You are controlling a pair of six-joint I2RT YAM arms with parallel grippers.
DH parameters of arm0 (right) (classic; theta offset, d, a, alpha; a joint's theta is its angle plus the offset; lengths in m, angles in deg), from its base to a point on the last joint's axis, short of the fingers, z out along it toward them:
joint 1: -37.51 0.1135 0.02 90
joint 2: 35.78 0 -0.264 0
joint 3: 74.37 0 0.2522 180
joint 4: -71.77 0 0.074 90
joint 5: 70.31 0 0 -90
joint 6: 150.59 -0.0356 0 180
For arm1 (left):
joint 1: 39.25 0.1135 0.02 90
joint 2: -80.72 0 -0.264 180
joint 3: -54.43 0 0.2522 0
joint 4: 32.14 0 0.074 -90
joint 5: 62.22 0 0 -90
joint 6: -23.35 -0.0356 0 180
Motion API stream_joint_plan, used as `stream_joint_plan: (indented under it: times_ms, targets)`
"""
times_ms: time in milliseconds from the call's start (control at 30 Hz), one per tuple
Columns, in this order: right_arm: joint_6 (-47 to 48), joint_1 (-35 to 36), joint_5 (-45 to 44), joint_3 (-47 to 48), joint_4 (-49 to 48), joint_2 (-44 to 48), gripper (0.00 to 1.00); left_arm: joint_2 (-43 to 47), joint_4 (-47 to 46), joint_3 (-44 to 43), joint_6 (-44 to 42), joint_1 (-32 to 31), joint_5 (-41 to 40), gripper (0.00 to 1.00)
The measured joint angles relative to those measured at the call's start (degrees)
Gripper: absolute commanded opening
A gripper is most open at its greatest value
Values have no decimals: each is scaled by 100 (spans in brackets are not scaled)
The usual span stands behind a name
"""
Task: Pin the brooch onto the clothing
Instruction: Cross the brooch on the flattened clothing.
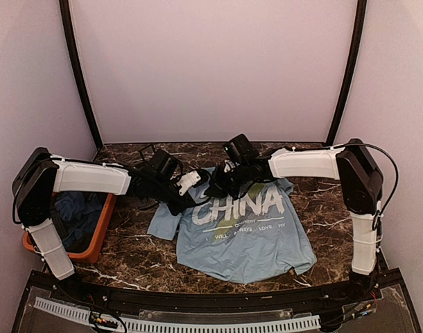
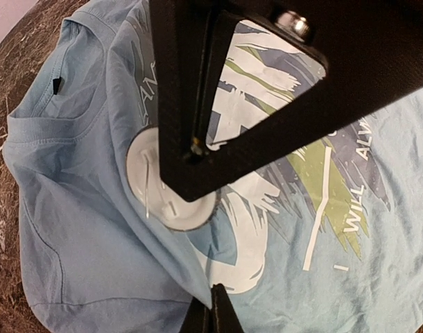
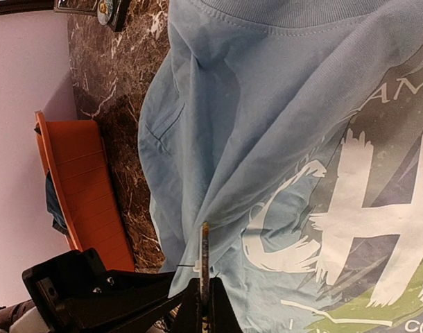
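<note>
At the far left an orange bin [image 1: 104, 232] sits on the marble table [image 1: 128, 260], with dark blue clothes [image 1: 80, 211] inside it. The left arm passes above the bin and reaches toward the middle of the table.

The left gripper [image 2: 213, 311] is closed. Its wrist view shows the two tips pressed together low over the shirt [image 1: 249, 239], by the edge of the big white "C", with a fold of the shirt pinched between them.

Just right of it is the brooch [image 2: 159, 193]. The left wrist view shows its pale round back, with the thin pin [image 2: 148, 187] lying across it. It is over the upper chest of the shirt, at the start of the "CHINA" print and beside a fold. In the right wrist view it appears edge-on, as a thin upright sliver with a bronze tip rising from the fingertips.

The right gripper [image 3: 202, 305] is closed on the brooch, pinching it by the rim. I cannot tell whether the brooch touches the cloth.

The shirt lies chest up in the middle of the table, with its hem nearest the arm bases and the sleeve toward the bin bunched. The right arm comes in from the right, over the shirt's far shoulder.
</note>
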Motion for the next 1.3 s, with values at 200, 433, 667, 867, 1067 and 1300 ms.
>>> stream_joint_plan:
  times_ms: [200, 433, 667, 867, 1067, 1300]
  targets:
    - [107, 0, -125, 90, 181, -129, 0, 0, 0, 0, -2, -13, -2, 1]
    - [199, 0, -225, 111, 315, -157, 0, 0, -2, 0, -2, -17, 0, 1]
    - [240, 2, -247, 168, 363, -157, 0, 0, 0, 0, -2, -17, -7, 1]
    - [258, 9, -278, 170, 372, -157, 0, 0, 0, 0, -4, -17, -48, 2]
    - [262, 15, -363, 195, 420, -155, 0, 0, 0, 0, -7, -17, -68, 2]
    - [262, 42, -374, 203, 422, -149, 0, 0, 0, 0, -24, -20, -68, 2]
